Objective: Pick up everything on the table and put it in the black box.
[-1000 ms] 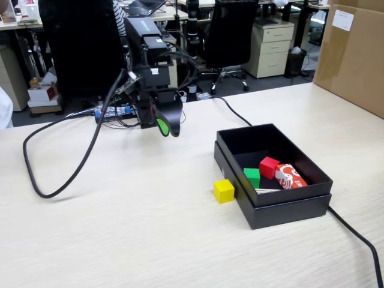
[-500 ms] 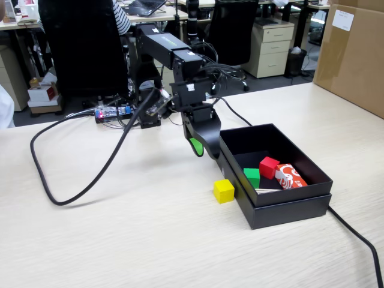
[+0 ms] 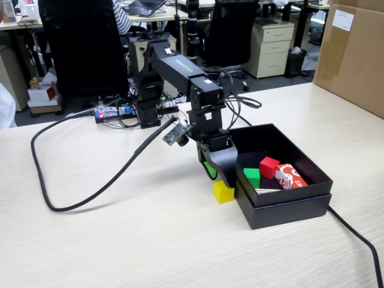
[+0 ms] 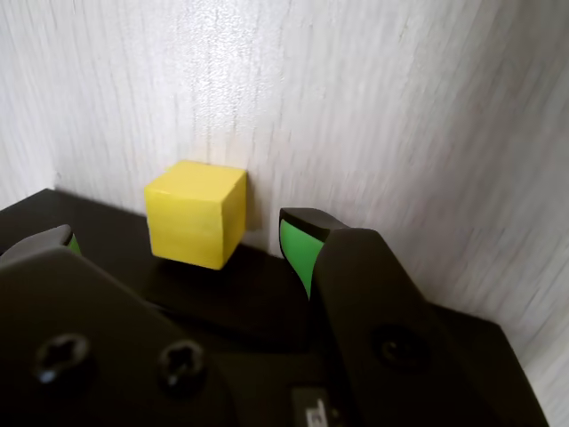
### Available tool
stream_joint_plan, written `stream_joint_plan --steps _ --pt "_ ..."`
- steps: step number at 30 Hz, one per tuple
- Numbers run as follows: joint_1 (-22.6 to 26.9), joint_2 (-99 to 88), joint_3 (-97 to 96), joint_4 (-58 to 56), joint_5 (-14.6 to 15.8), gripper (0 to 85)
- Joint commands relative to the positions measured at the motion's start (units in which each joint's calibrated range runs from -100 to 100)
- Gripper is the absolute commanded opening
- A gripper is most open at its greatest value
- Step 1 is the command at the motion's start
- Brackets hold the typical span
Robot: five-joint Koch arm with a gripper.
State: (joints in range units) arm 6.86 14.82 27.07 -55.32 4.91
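I see gripper open, jaws astride yellow cube beside black box. I centre cube, close squarely, lift clear over wall.

In the fixed view we found the box on the table at about four o'clock from the arm's base. Inside it lay four things: one cube nearest the arm-side wall, another cube at its two o'clock, a carton at three o'clock of that, and a flat whitish thing by the near wall. A third cube sat on the table just outside the box's wall, at nine o'clock of it, with the gripper directly above. A cable looped at eight o'clock of the base.
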Motion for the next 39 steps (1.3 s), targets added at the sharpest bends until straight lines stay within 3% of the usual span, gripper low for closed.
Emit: stream_joint_plan --steps 1,4,9,13,14,20,28,32,36,39 --pt "0.49 2.33 6.39 -0.36 0.20 44.9" --pt "0.24 6.00 8.29 -0.36 0.20 44.7" --pt "0.44 6.81 7.39 -0.70 0.29 33.5" --pt "0.59 7.50 7.75 -1.91 0.34 16.9" --pt "0.59 7.50 7.84 -2.17 0.63 1.2" --pt "0.34 3.94 6.48 -5.80 0.73 0.9" --pt "-0.05 -26.12 0.04 -7.10 -1.03 0.9" --pt "3.13 -34.50 2.67 -7.27 -1.51 0.9" --pt "9.57 -24.75 10.11 -7.01 -1.03 0.9" --pt "10.84 -10.98 10.92 -6.84 -0.93 1.1"
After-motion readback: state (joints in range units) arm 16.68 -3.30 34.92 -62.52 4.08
